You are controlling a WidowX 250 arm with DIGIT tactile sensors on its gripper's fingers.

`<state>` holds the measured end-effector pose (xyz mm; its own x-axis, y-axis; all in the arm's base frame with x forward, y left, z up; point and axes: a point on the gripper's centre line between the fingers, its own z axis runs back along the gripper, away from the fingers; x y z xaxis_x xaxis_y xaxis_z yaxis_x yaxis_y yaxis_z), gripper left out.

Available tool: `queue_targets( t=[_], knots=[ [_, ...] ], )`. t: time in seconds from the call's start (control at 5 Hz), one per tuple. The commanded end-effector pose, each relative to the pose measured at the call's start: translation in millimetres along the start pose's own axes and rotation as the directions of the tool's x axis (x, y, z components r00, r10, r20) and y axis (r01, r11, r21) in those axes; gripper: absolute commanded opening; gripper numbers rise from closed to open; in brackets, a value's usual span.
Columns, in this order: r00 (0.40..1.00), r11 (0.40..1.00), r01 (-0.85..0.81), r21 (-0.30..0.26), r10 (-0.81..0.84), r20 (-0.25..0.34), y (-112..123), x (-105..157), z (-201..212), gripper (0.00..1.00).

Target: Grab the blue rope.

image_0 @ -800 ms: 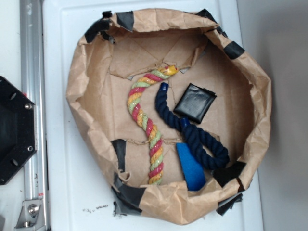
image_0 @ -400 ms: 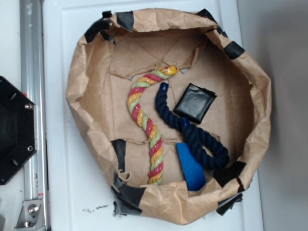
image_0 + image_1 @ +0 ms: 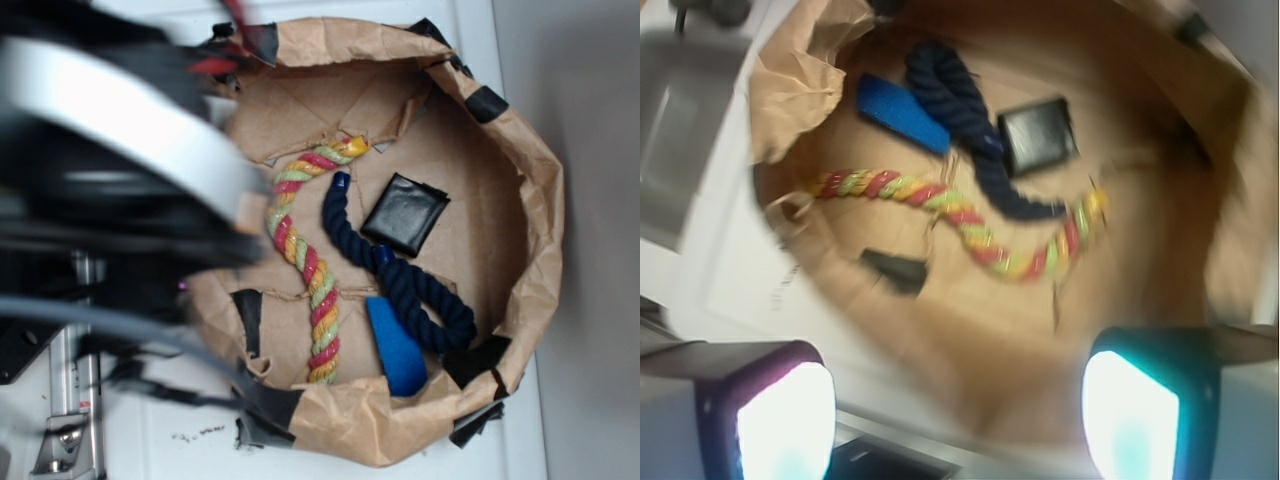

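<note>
The blue rope (image 3: 398,270) lies on the floor of a brown paper basin (image 3: 540,200) whose crumpled walls are patched with black tape, set on a white worktop (image 3: 130,440). The rope is dark navy and twisted, running in a curve from a bright blue bound end near the middle of the basin down to a thick loop at the lower right, close under the paper wall. A second bright blue binding shows midway along it, just beside a flat black square pouch (image 3: 405,213) that touches or nearly touches the rope on its upper right side. A red, yellow and green twisted rope (image 3: 307,262) lies to the left of the navy one, apart from it, snaking from the upper middle to the lower edge. A flat bright blue wedge (image 3: 394,347) sits between the lower parts of the two ropes, right against the navy loop.

The robot arm (image 3: 120,180) fills the left of the exterior view as a heavy blur (black and silver, nothing sharper to make out). In the wrist view the end effector (image 3: 958,410) hangs well above the basin with its two fingers (image 3: 780,420) spread wide and nothing between them; the blue rope (image 3: 965,125) lies far off below, blurred
</note>
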<state>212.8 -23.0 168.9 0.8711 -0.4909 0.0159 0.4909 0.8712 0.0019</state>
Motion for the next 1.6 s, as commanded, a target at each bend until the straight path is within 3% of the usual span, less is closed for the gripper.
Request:
queue_targets(
  t=[0.0, 0.2, 0.4, 0.6, 0.8, 1.0, 1.2, 1.4],
  knots=[
    [0.950, 0.953, 0.303, -0.013, -0.301, 0.082, 26, 90, -52, 1.00],
    [0.906, 0.901, 0.421, 0.108, -0.422, -0.011, 9, 106, -85, 1.00],
    [0.862, 0.840, 0.507, 0.192, -0.500, -0.087, -12, 112, -114, 1.00],
    [0.847, 0.845, 0.530, 0.071, -0.524, -0.088, -32, 107, -133, 1.00],
    [0.859, 0.860, 0.505, 0.064, -0.494, -0.135, -27, 105, -144, 1.00],
    [0.911, 0.918, 0.393, 0.042, -0.383, -0.154, -2, 104, -156, 0.00],
    [0.950, 0.954, 0.298, 0.020, -0.295, -0.104, 13, 100, -144, 0.00],
    [0.956, 0.957, 0.285, 0.048, -0.280, -0.089, 14, 93, -129, 0.00]
  ],
)
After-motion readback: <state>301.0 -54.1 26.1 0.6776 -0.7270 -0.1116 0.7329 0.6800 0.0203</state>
